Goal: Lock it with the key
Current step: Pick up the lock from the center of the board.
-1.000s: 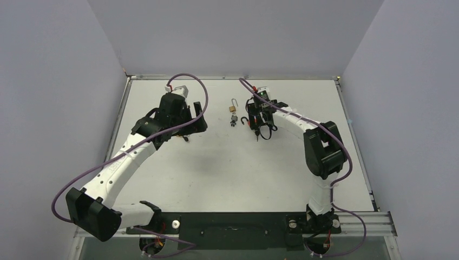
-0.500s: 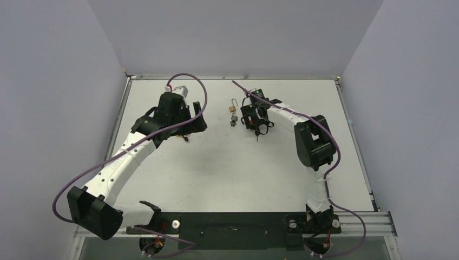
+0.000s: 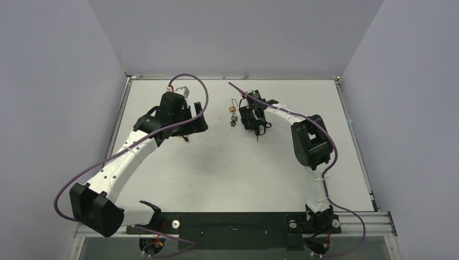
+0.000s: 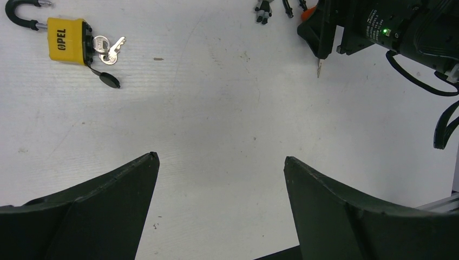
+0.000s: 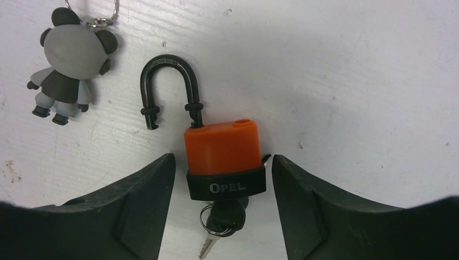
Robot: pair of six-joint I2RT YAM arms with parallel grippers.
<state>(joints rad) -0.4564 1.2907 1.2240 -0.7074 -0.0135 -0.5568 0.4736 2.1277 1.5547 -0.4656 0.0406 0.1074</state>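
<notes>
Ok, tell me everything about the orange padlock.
The orange padlock lies flat on the white table, plastic-looking body with a black OPEL band at its base. Its black shackle is open, one leg free. A key sits in the keyhole. The open right claw straddles it with small gaps either side.

The orange padlock (image 5: 221,143) is sheathed in matt plastic; its key (image 5: 207,248) is seen as bright metal; the white bench (image 5: 352,81) is finished matt and scuffed.

Grey panda charm (image 5: 70,59) lying flat on scuffed white table (image 5: 352,81).
</notes>
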